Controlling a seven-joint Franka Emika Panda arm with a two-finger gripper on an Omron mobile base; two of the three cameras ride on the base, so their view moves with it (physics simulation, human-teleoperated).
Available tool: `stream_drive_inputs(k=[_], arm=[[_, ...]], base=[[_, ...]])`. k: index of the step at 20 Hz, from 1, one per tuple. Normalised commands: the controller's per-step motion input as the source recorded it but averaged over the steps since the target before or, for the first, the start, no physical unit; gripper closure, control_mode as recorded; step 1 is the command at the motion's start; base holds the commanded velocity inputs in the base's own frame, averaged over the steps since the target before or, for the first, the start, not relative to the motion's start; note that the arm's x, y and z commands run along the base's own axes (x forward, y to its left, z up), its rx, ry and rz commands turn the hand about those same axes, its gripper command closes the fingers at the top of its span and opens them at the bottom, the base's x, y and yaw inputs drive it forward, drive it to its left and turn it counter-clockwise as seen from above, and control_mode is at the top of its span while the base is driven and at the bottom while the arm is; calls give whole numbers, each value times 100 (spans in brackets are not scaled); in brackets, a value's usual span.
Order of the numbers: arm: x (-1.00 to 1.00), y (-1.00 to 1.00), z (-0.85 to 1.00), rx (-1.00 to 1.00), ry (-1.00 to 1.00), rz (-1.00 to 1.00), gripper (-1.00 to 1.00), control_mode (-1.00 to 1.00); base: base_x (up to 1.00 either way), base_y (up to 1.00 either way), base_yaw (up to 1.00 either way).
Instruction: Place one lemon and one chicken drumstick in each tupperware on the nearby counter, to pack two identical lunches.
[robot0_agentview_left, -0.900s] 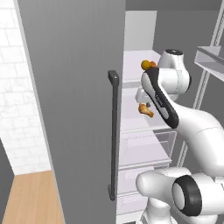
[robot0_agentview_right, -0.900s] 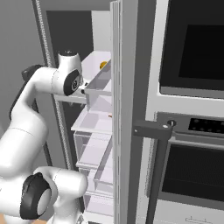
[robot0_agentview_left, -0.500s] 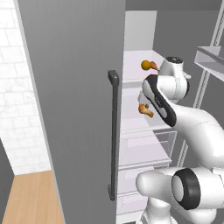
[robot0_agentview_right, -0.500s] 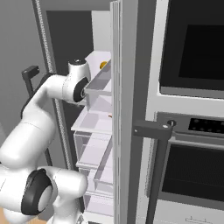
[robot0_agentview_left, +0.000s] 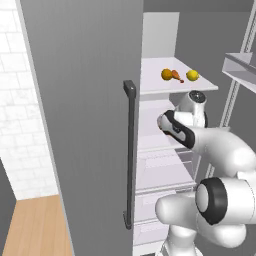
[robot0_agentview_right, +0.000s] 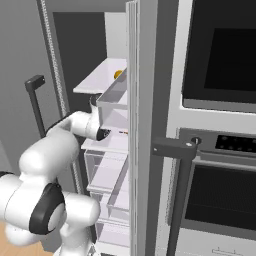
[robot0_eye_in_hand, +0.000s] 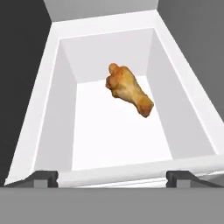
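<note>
A: What is registered at the tool (robot0_eye_in_hand: 112, 177)?

B: The fingers (robot0_eye_in_hand: 43, 178) are now spread wide, having been nearly pressed together a second ago; nothing is pinched.

A: And the golden-brown chicken drumstick (robot0_eye_in_hand: 128, 89)?

B: It is seen lying loose in the white fridge bin (robot0_eye_in_hand: 61, 109), ahead of the tool. A fresh approach is judged necessary.
</note>
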Motion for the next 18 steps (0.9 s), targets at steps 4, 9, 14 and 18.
stream_drive_inputs(k=[4,9,14,18], arm=[[56,-4,-15,0,0,3,-100,-100],[49,-48,-33,0,0,8,-100,-100],[39,-14,-21,0,0,2,-100,-100],[46,0,-24,-1,2,0,-100,-100]], base=[[0,0,0],[0,0,0],[0,0,0],[0,0,0]])
